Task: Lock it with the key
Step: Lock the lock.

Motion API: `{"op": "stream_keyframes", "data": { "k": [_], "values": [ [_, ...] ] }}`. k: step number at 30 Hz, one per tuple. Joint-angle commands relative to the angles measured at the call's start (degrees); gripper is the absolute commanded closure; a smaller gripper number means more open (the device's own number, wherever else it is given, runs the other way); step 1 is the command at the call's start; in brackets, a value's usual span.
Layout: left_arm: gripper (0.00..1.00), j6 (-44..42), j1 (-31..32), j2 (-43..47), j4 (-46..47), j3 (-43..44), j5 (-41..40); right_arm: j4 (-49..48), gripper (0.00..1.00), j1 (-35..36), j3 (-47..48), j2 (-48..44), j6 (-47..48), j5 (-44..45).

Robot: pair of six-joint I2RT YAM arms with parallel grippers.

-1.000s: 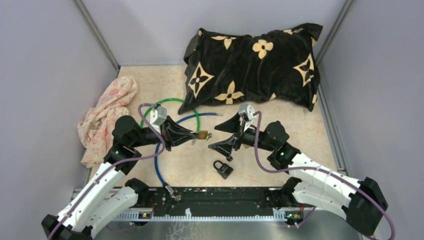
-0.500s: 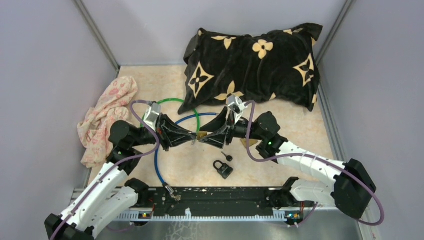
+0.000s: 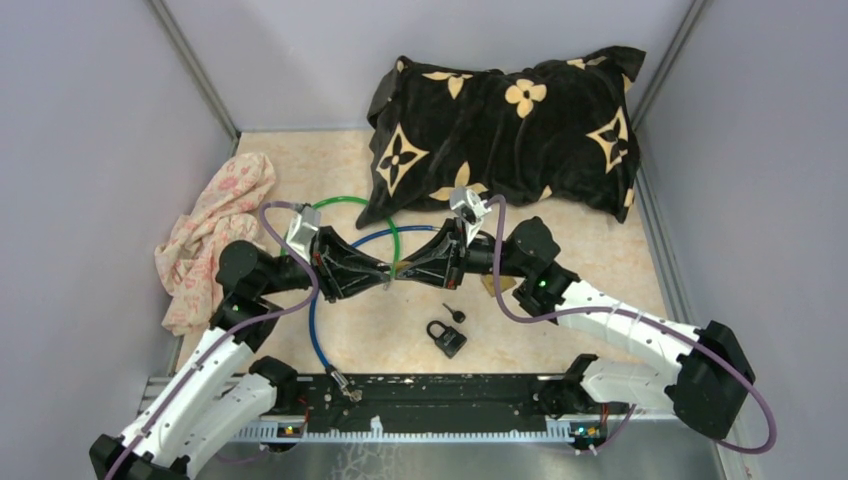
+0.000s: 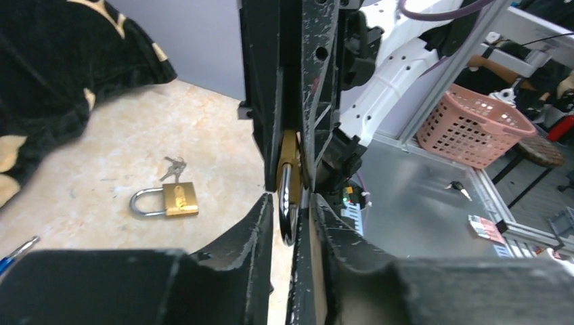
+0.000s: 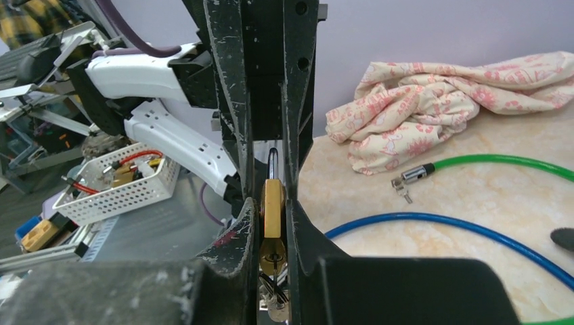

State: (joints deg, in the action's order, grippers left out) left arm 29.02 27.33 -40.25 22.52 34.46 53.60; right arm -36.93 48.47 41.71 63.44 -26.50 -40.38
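Nearest me, on the near side of the two grippers, a dark spare padlock (image 3: 446,338) lies on the table (image 3: 600,255) with a small key (image 3: 453,312) just beside it, both untouched. Just past them the arms meet tip to tip above the table. The right gripper (image 3: 404,273) is pressed together on the brass body of the padlock (image 5: 273,210), flat faces against its pads. I'd guess that grip leaves the keyhole end facing the gripper's own palm. Something metal hanging under the body looks like its keys (image 5: 272,303), though I can't be sure. The left gripper (image 3: 386,279) faces it with fingers slightly apart, one on each side of the shackle (image 4: 287,203), seemingly not squeezing. It looks to me like a handover. A blue cable (image 3: 318,330) runs beneath them and a green cable (image 3: 345,203) loops just beyond. Out past the left gripper a flowered cloth (image 3: 215,235) is bunched, and farthest off lies a black pillow (image 3: 505,130).
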Motion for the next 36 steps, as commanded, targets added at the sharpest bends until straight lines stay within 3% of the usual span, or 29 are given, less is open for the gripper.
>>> {"op": "stream_keyframes", "data": {
  "k": [1,6,12,17,22,27,32,36],
  "values": [
    [0.67,-8.35,-2.93,2.03,-9.79,2.48,0.55,3.15,1.00,-0.15,2.14,-4.67,3.17,3.48],
    [0.61,-12.63,-5.24,1.61,-15.98,4.15,3.63,7.68,1.00,-0.22,3.29,-6.11,5.30,3.70],
    [0.55,-6.89,-5.17,0.40,-7.21,4.09,6.41,9.40,1.00,-0.20,3.89,-6.21,6.20,2.44],
    [0.52,-5.95,-2.73,-0.91,-6.47,3.81,7.20,8.97,1.00,-0.14,4.28,-6.41,6.07,2.59],
    [0.64,-6.49,-1.50,-2.25,-8.25,4.44,6.52,7.95,1.00,0.10,4.78,-5.89,5.89,2.59],
    [0.82,-3.91,-1.17,-2.09,-4.27,4.70,6.22,7.83,1.00,0.26,4.52,-5.30,6.19,2.96],
    [0.68,-3.76,-1.18,-1.60,-4.10,4.85,7.01,8.59,1.00,0.24,4.77,-5.21,6.74,3.08],
    [0.75,-3.84,-1.14,-1.58,-4.53,4.79,6.49,9.16,1.00,0.23,5.11,-5.52,6.99,3.06]
  ]
}}
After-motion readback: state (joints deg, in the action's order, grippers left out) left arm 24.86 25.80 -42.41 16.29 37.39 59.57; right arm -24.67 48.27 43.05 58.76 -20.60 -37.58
